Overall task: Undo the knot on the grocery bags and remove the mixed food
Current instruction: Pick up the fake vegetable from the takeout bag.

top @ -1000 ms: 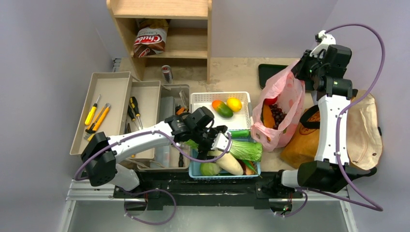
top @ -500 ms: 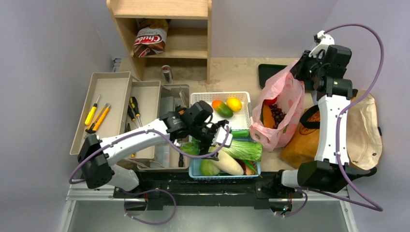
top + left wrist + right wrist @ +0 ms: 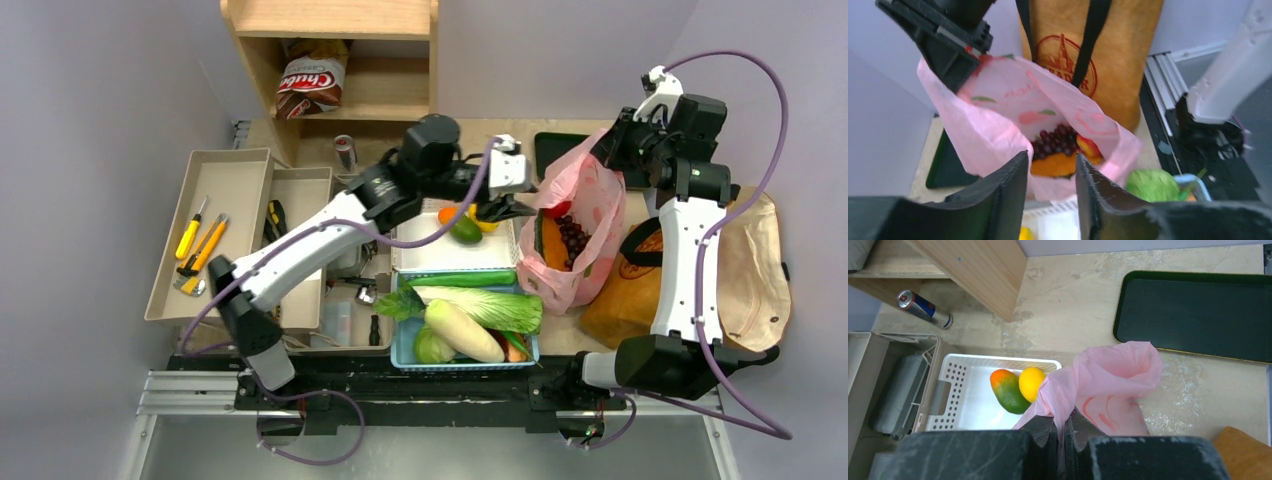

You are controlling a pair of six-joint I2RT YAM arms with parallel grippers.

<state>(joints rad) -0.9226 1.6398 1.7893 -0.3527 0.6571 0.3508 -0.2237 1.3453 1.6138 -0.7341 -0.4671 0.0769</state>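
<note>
The pink bag (image 3: 575, 215) stands open at mid-right, and no knot shows. My right gripper (image 3: 1062, 427) is shut on its raised far edge, holding the mouth up. Inside lie dark grapes (image 3: 1055, 137), an orange piece (image 3: 1058, 165) and a red apple (image 3: 1088, 146). Over the white basket, just left of the bag's mouth, my left gripper (image 3: 1052, 170) hovers with its jaws apart and nothing between them. The brown Trader Joe's bag (image 3: 625, 285) lies to the right of the pink one. In the blue basket (image 3: 402, 352) rest a cucumber (image 3: 470, 279), napa cabbage (image 3: 495, 307) and daikon (image 3: 462, 330).
A white basket (image 3: 455, 255) holds a mango (image 3: 463, 228) and a yellow fruit. A beige tote (image 3: 755, 260) lies at far right and a dark tray (image 3: 560, 150) behind the bag. Wooden shelf (image 3: 340, 70), can (image 3: 345, 152) and tool trays (image 3: 215, 215) fill the left.
My left arm has swung from the blue basket up and right to the pink bag's mouth, and its jaws have narrowed. The right gripper still holds the bag's edge.
</note>
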